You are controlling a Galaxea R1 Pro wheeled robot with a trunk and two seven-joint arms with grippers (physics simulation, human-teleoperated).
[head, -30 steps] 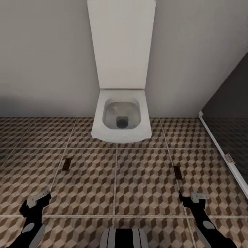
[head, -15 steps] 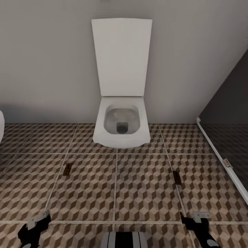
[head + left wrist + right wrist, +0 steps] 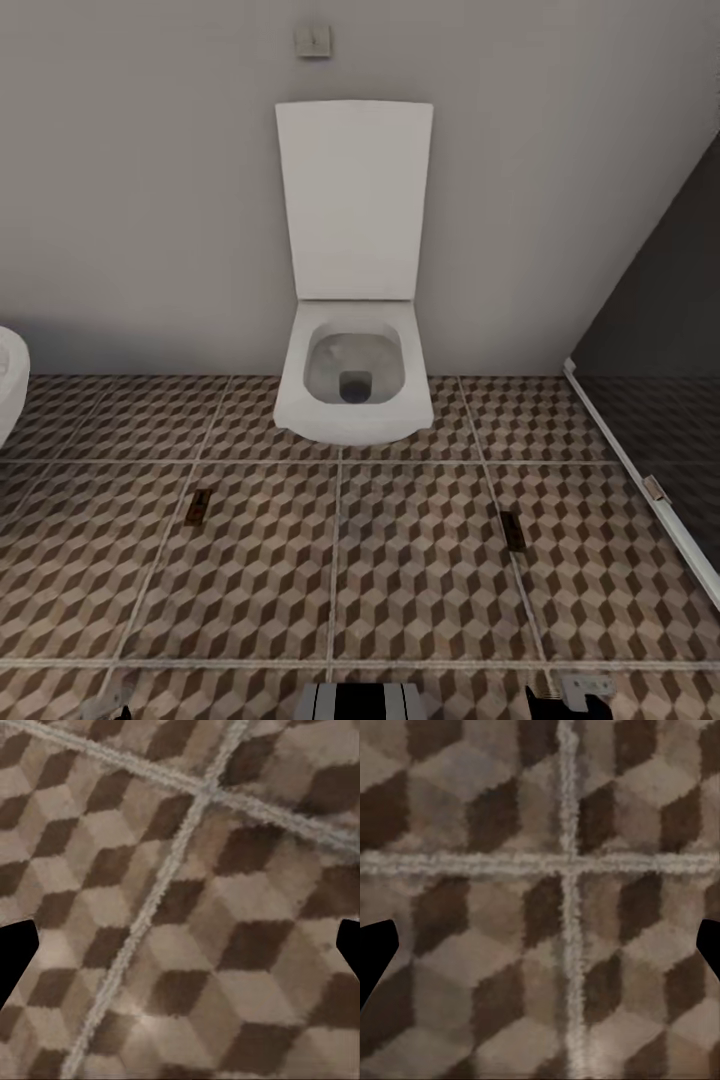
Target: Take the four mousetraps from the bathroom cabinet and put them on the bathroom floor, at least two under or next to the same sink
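Note:
Two mousetraps lie flat on the cube-patterned bathroom floor (image 3: 420,580), one (image 3: 197,507) left of the toilet's front and one (image 3: 513,531) to its right. My right gripper (image 3: 580,693) and left gripper (image 3: 108,712) just show at the head view's lower edge, both short of the traps. In the left wrist view the left gripper (image 3: 180,960) is open over bare tiles, its dark fingertips (image 3: 15,960) far apart. The right gripper (image 3: 540,952) is likewise open above a grout crossing. The cabinet and the sink are out of view.
A white square toilet (image 3: 352,385) with its lid up stands against the grey wall ahead. A rounded white fixture (image 3: 10,385) shows at the left edge. At the right runs a dark shower enclosure with a white bottom rail (image 3: 640,480).
The whole head view has shifted: the camera has drawn back and the toilet looks smaller and lower. Both grippers have slid to the bottom edge. The two mousetraps lie where they were.

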